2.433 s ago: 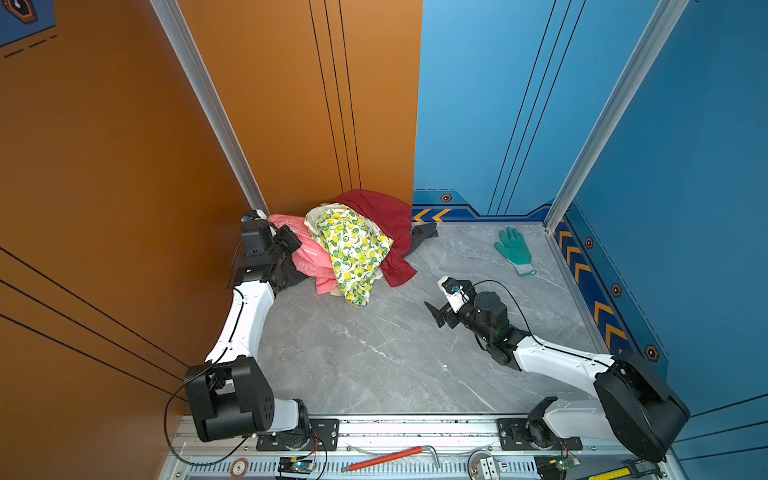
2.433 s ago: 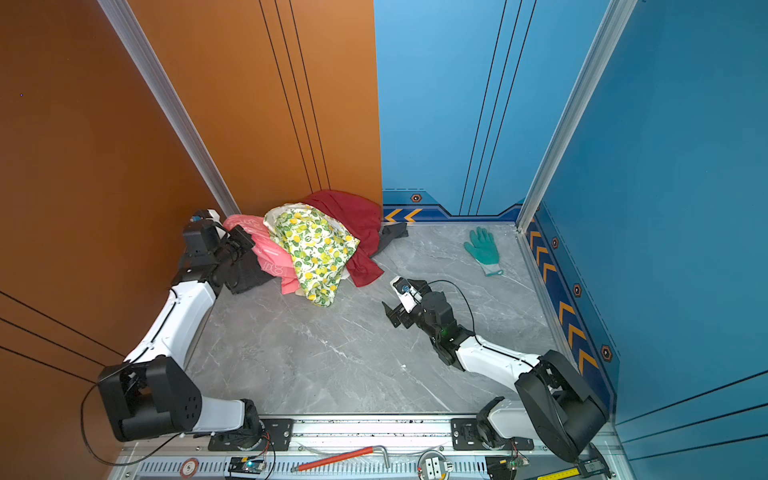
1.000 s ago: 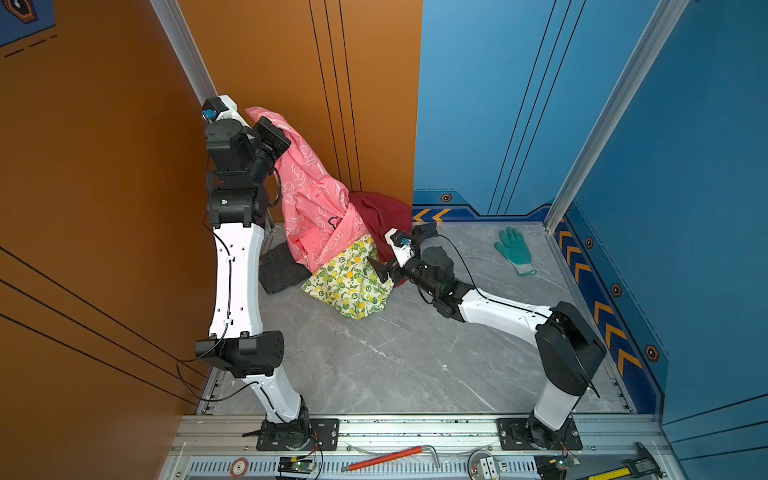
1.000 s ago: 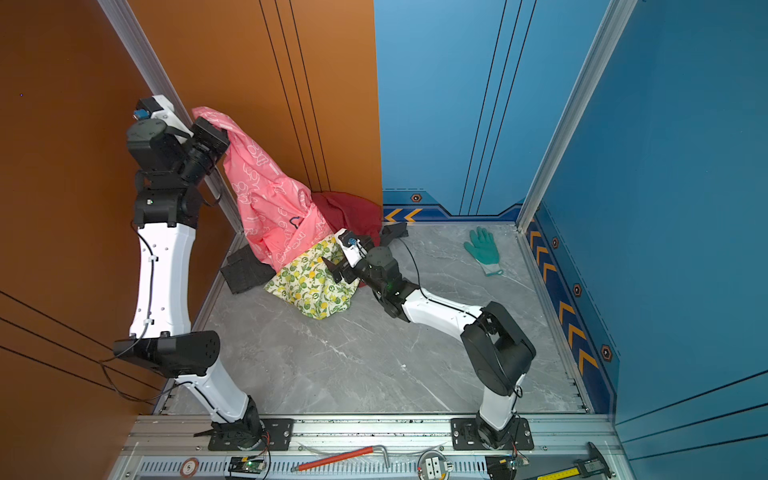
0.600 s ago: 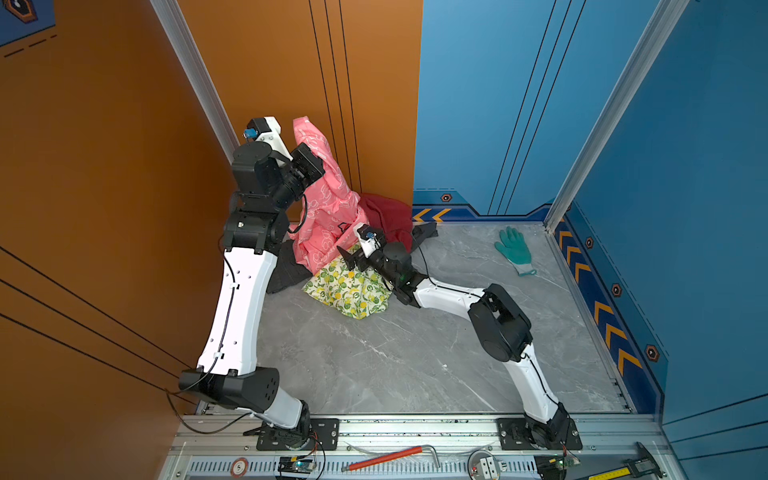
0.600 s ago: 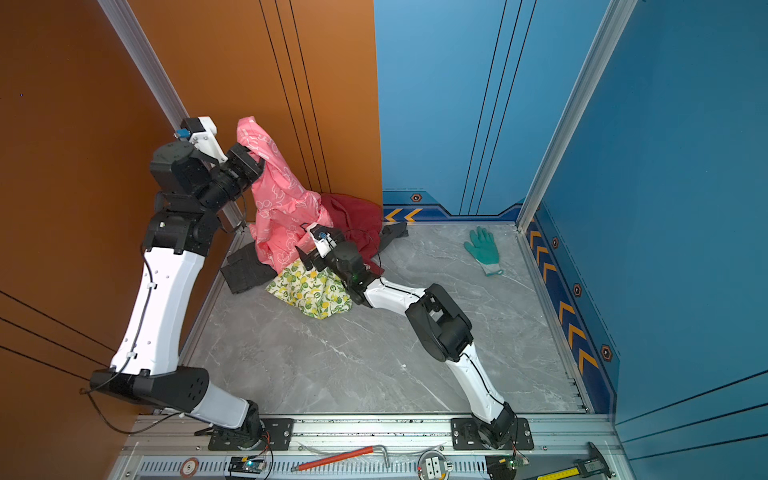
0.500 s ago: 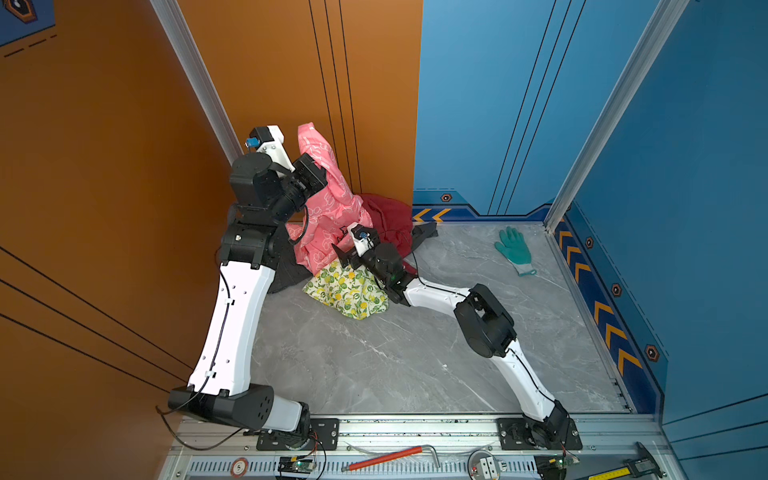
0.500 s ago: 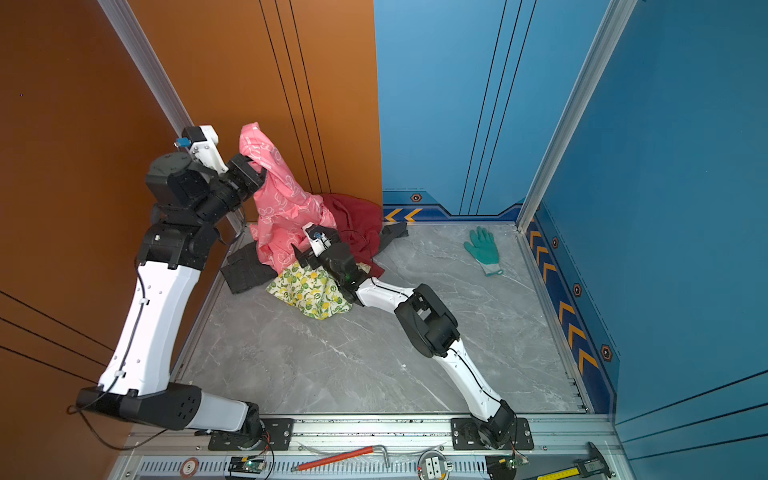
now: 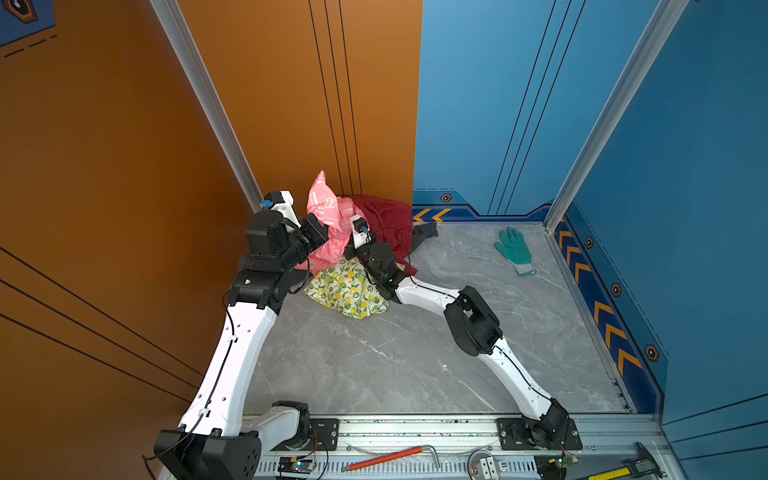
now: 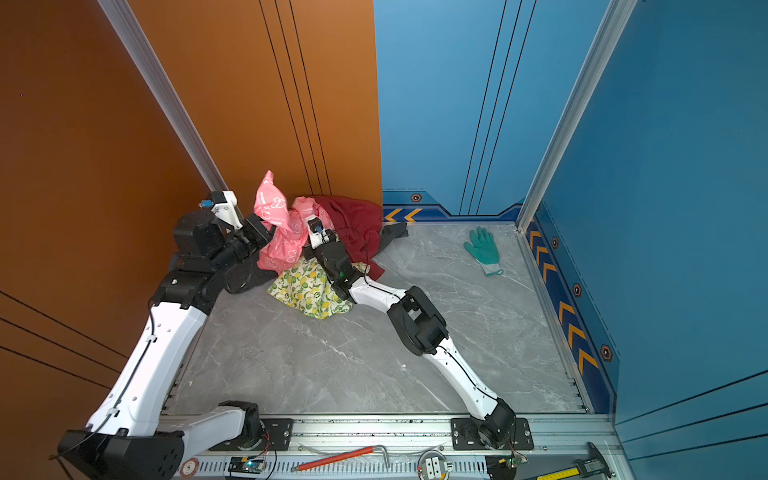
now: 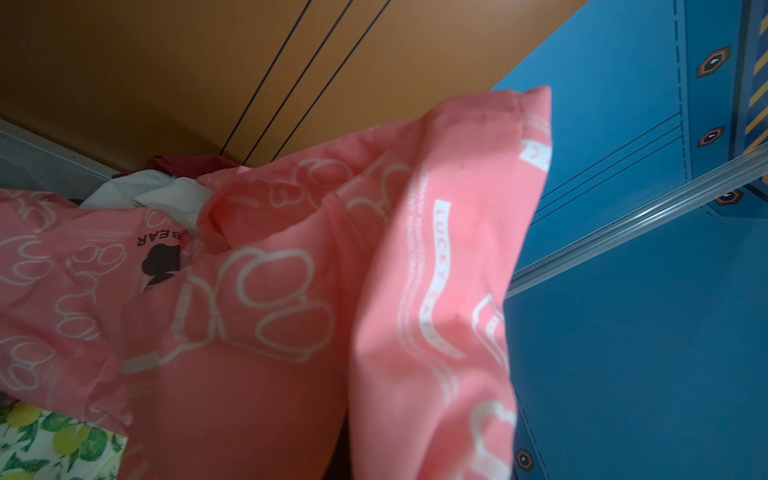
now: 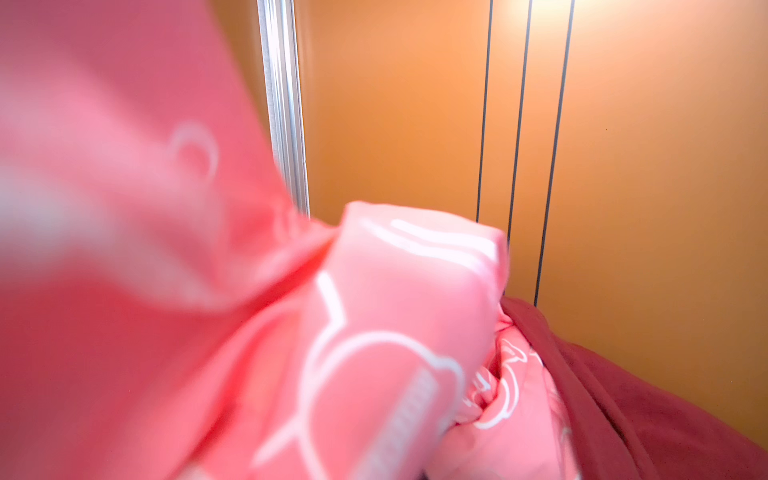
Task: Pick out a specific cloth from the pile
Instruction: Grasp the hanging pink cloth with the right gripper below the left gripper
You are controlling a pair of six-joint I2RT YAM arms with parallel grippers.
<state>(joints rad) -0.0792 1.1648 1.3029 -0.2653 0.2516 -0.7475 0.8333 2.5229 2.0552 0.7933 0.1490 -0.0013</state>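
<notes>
Surface (image 9: pixel 374 357): grey marble. Pile (image 9: pixel 386 220) in 11 o'clock corner. Cloth (image 9: pixel 328 208), coral-pink, raised off pile's 9 o'clock side, lower part draped on it. Left end effector (image 9: pixel 323 232) pinching cloth. Right end effector (image 9: pixel 348 248) pressed together, seemingly on lower fold. Step: extraction. Next: pull both toward 5 o'clock, clear of lemon-print piece (image 9: pixel 345 291).

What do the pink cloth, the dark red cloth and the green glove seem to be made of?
Pink cloth: thin matte fabric, perhaps cotton; crisp folds, printed white outlines.
Dark red cloth: thicker, soft, maybe fleece; rounded folds.
Green glove: probably coated knit; pale cuff.
</notes>
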